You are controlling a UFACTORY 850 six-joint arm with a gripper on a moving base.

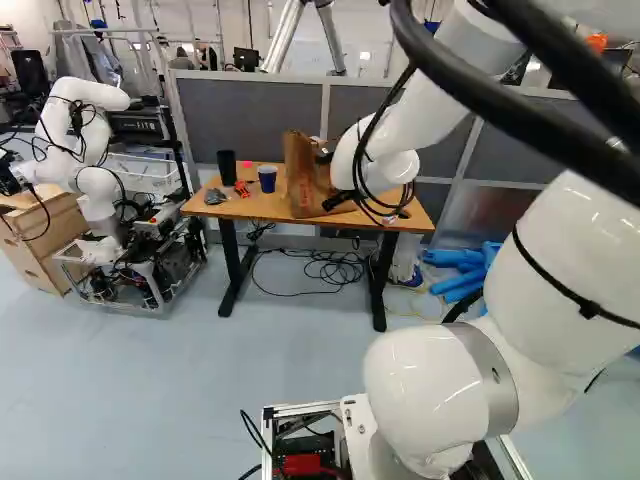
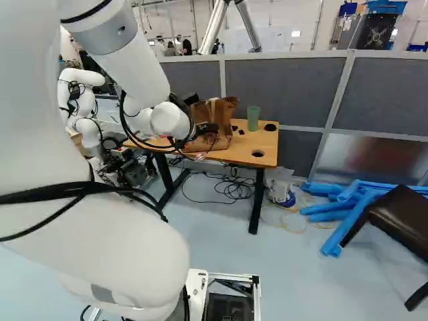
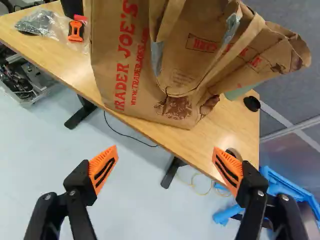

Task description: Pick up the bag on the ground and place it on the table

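Orange pads [image 3: 103,170] wide apart, an empty end effector [image 3: 165,152] hangs near a paper bag [image 3: 125,75] on the counter [image 3: 225,120], likely light and easily crumpled (best gripped by its handles [image 3: 170,17]).

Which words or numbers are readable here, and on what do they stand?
"TRADER JOE'S": big red letters on the paper bag.
"WWW.TRADER...": smaller red line beside it; its end is unclear.
Boxed red print and small dark print, same bag: too blurred or small to read.

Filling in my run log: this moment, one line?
bag standing on table | end effector open, not gripping, bag ahead of it | placement looks done
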